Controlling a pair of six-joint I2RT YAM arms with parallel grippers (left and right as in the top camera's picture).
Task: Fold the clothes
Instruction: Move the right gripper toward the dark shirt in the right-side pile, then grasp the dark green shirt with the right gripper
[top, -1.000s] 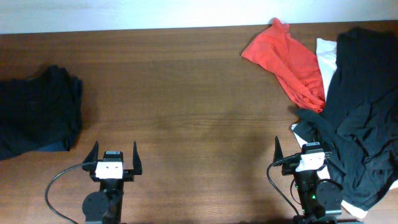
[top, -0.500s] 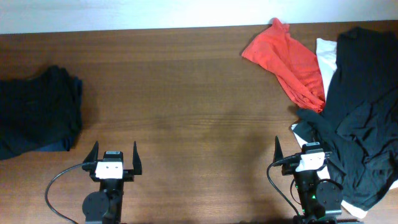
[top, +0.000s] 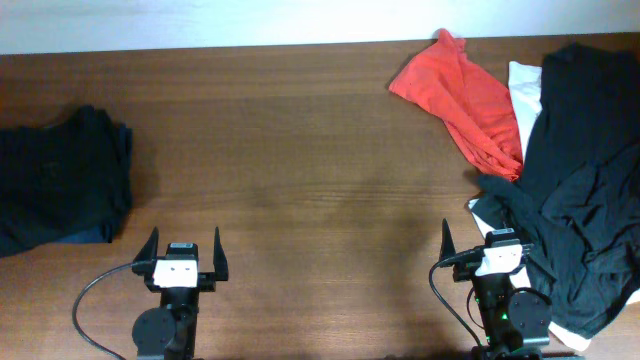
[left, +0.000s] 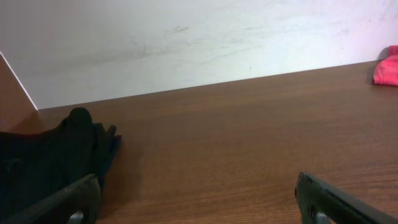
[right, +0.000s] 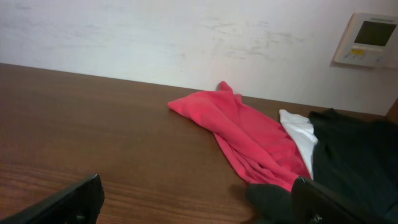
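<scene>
A crumpled black shirt (top: 580, 180) lies at the right of the table, over a white shirt (top: 522, 88) and next to an orange-red shirt (top: 462, 92). They also show in the right wrist view: the orange-red shirt (right: 249, 134), the white shirt (right: 300, 138), the black shirt (right: 357, 155). A dark folded shirt (top: 55, 185) lies at the far left, also in the left wrist view (left: 43, 158). My left gripper (top: 184, 252) is open and empty at the front edge. My right gripper (top: 482, 240) is open, its right finger beside the black shirt.
The brown wooden table (top: 300, 150) ends at a white wall at the back. A wall control panel (right: 368, 38) shows in the right wrist view. Cables run beside both arm bases at the front edge.
</scene>
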